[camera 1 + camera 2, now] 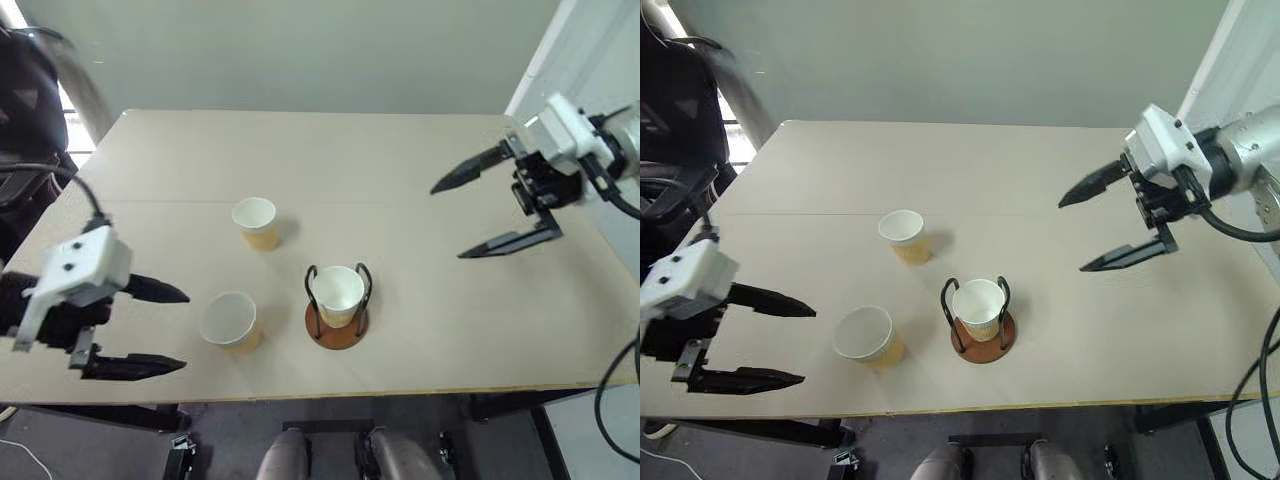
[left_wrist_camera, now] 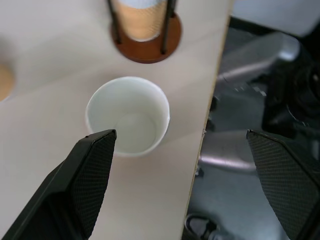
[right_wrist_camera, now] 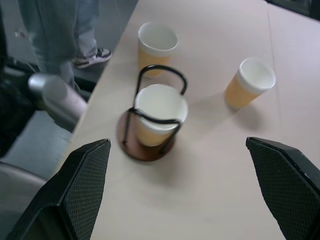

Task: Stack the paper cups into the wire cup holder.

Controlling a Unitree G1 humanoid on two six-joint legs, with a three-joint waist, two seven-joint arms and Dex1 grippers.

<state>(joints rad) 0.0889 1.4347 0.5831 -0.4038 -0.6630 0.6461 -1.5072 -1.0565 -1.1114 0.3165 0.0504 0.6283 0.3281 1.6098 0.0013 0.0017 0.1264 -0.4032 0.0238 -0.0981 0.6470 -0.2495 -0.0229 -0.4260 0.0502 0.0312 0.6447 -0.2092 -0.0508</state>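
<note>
Near the front edge of the surface (image 1: 420, 170) stands the wire cup holder (image 1: 337, 325), its reddish-brown disc flat on the board and its two black loops hugging one paper cup (image 1: 338, 292) that already sits upright inside, so one cup of three looks stacked. Just to the holder's left, close to the same edge, a second cup (image 1: 229, 320) stands mouth up, near but not touching the base. A third cup (image 1: 255, 222) stands farther back and a little left, well apart from both. Both loose cups being upright with open mouths suits a grasp at the rim or wall before dropping each into the seated one.

Beside the second cup, the left gripper (image 1: 150, 328) hangs with its jaws spread wide and empty; the wrist view has that cup just beyond the fingers, so it is probably the next one to take. Over the far right of the surface, the right gripper (image 1: 495, 205) is also wide open, holding nothing, well apart from the holder.
</note>
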